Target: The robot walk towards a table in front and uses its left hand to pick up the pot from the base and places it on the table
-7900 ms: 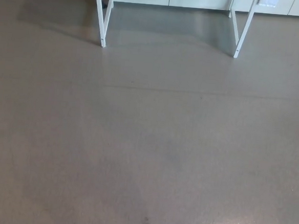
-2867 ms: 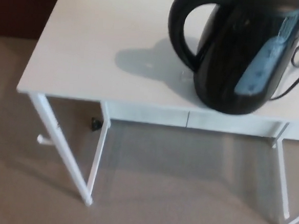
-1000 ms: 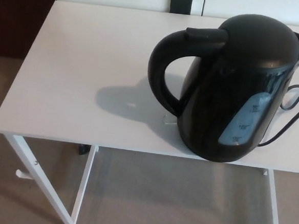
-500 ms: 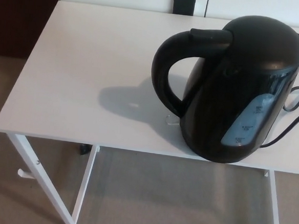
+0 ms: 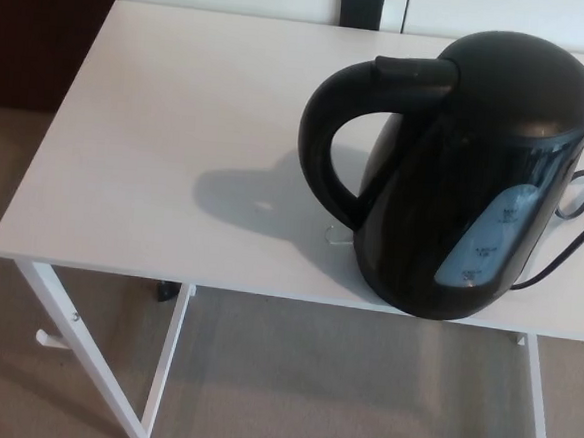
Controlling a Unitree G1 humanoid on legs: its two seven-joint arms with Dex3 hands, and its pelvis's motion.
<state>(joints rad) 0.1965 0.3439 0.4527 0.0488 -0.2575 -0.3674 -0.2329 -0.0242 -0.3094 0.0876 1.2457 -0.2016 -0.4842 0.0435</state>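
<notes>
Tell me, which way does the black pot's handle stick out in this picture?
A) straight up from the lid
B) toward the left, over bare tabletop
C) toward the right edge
B: the handle of the pot loops out to the picture's left, over a bare part of the white table.

pot (image 5: 454, 190): spout clipped at right edge, underside hidden | cord (image 5: 574, 245): runs off right | table (image 5: 157, 139): right end cut off
</notes>
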